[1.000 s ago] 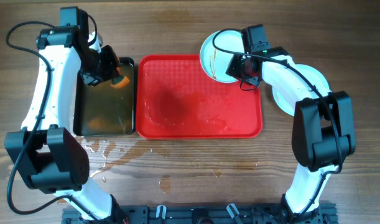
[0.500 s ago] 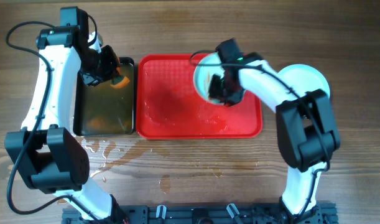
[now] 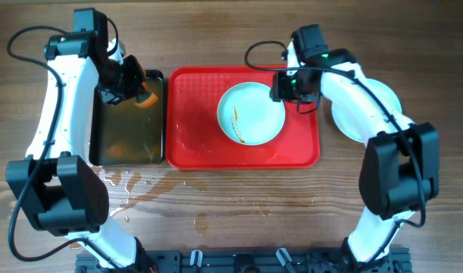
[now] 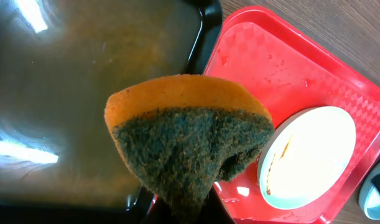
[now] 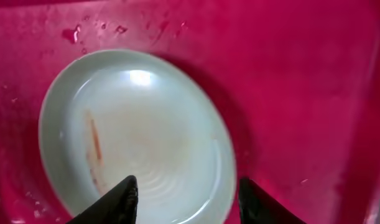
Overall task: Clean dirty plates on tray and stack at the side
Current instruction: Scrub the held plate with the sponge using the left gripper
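One pale plate (image 3: 251,114) with thin orange-brown streaks lies flat in the right half of the red tray (image 3: 197,125). My right gripper (image 3: 290,85) is open and empty, just above the plate's right rim; in the right wrist view its jaws (image 5: 188,193) straddle the near rim of the plate (image 5: 140,137). Another plate (image 3: 342,123) sits on the table right of the tray, partly hidden by my right arm. My left gripper (image 3: 132,87) is shut on an orange-and-green sponge (image 4: 190,137) above the black tray's right edge.
The black tray (image 3: 125,129) of brownish water stands against the red tray's left side. Water puddles (image 3: 140,189) lie on the wooden table in front of both trays. The red tray's floor (image 4: 270,68) is wet.
My right gripper carried the plate from the tray's far right corner to the tray's middle right, laid it flat, let go and rose. The left arm stayed still.
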